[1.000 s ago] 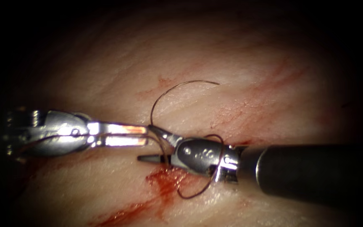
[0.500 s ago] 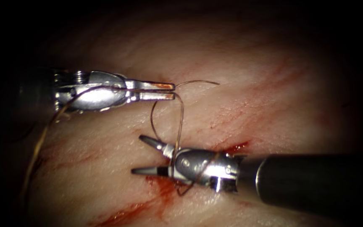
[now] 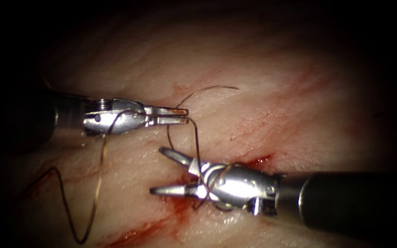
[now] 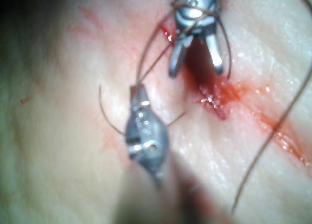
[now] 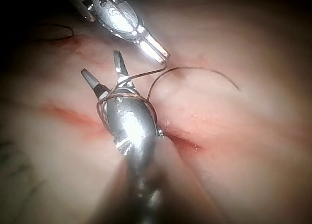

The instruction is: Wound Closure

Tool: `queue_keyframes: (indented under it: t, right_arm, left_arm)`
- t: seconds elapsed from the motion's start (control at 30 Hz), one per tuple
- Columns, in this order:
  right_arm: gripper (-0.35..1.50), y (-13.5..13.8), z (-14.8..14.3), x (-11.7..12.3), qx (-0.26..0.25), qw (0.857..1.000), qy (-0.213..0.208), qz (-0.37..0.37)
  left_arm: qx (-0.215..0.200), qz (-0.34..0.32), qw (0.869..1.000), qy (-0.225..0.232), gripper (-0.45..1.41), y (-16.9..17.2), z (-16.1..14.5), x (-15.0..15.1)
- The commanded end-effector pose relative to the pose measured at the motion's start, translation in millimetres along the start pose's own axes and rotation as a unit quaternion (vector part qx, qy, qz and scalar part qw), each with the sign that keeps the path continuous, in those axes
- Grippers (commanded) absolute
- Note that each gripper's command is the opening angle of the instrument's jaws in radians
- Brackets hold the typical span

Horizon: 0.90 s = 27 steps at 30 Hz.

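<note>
My left tool [image 3: 187, 115] is shut on the thread [image 3: 196, 142] up and to the left of the cut [image 3: 259, 161] in the tissue [image 3: 263, 69]. From those jaws the thread drops to my right tool [image 3: 157, 170], whose jaws stand open and hold nothing. The thread is wound around the right tool's body behind the jaws [image 5: 124, 94]. A short curved thread tail [image 3: 207, 88] arcs over the tissue above both tools. The right wrist view has the right tool [image 5: 102, 65] open, with the left tool [image 5: 163, 56] close beyond it. In the left wrist view the left tool [image 4: 138, 90] faces the right tool [image 4: 196, 65].
Red fluid [image 3: 180, 209] stains the tissue under the right tool and runs down to the left in a streak [image 3: 134, 234]. A long slack run of thread [image 3: 98, 183] trails from the left tool down to a loop [image 3: 81, 239] at the lower left.
The left tool lifted away from the right tool to the upper right with the thread, then dropped a little. Slack thread came to lie at the lower left. The right tool shifted slightly right.
</note>
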Motion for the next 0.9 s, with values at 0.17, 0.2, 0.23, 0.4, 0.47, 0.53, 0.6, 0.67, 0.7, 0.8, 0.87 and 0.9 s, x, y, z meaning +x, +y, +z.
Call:
queue_keyframes:
  t: [0.17, 0.2, 0.23, 0.4, 0.47, 0.53, 0.6, 0.67, 0.7, 0.8, 0.87, 0.9]
  right_arm:
    - [1.4, 0.8, 0.2, 0.0, -0.045, 0.999, 0.018, 0.002]
    - [1.4, 1.1, 0.0, 0.1, -0.053, 0.998, 0.023, 0.003]
    - [1.4, 1.4, -0.2, 0.2, -0.063, 0.998, 0.027, 0.003]
    - [1.41, 3.0, -2.4, 0.9, -0.111, 0.993, 0.036, 0.012]
    - [1.41, 3.8, -3.5, 0.9, -0.124, 0.991, 0.035, 0.015]
    - [1.41, 4.2, -3.8, 0.6, -0.131, 0.991, 0.033, 0.016]
    - [1.41, 4.5, -3.8, 0.4, -0.135, 0.99, 0.031, 0.016]
    - [1.36, 4.8, -3.7, 0.2, -0.136, 0.99, 0.031, 0.019]
    - [1.33, 4.9, -3.7, 0.2, -0.137, 0.99, 0.033, 0.03]
    - [1.33, 5.7, -3.6, 0.1, -0.158, 0.984, 0.036, 0.079]
    - [1.33, 6.2, -3.4, 0.0, -0.173, 0.977, 0.036, 0.116]
    - [1.33, 6.5, -3.3, 0.0, -0.18, 0.975, 0.034, 0.128]
  left_arm:
    - [-0.004, -0.002, 1.0, 0.002, -0.45, 1.3, 1.1, -0.6]
    - [-0.005, -0.002, 1.0, 0.002, -0.45, 1.5, 1.2, -0.6]
    - [-0.006, -0.001, 1.0, 0.001, -0.45, 1.8, 1.2, -0.6]
    - [-0.008, -0.003, 1.0, 0.009, -0.45, 3.3, 0.6, -0.9]
    - [-0.01, -0.003, 1.0, 0.01, -0.45, 4.0, 0.1, -1.2]
    - [-0.011, -0.001, 1.0, 0.01, -0.45, 4.6, -0.1, -1.5]
    - [-0.012, -0.003, 1.0, 0.01, -0.45, 5.1, -0.2, -1.6]
    - [-0.012, -0.001, 1.0, 0.01, -0.45, 5.7, -0.1, -1.8]
    - [-0.012, 0.0, 1.0, 0.01, -0.45, 6.0, 0.0, -1.8]
    - [-0.011, -0.001, 1.0, 0.009, -0.45, 6.9, 0.4, -1.9]
    - [-0.01, -0.001, 1.0, 0.011, -0.45, 7.6, 0.5, -1.7]
    - [-0.011, -0.001, 1.0, 0.011, -0.45, 7.8, 0.6, -1.6]
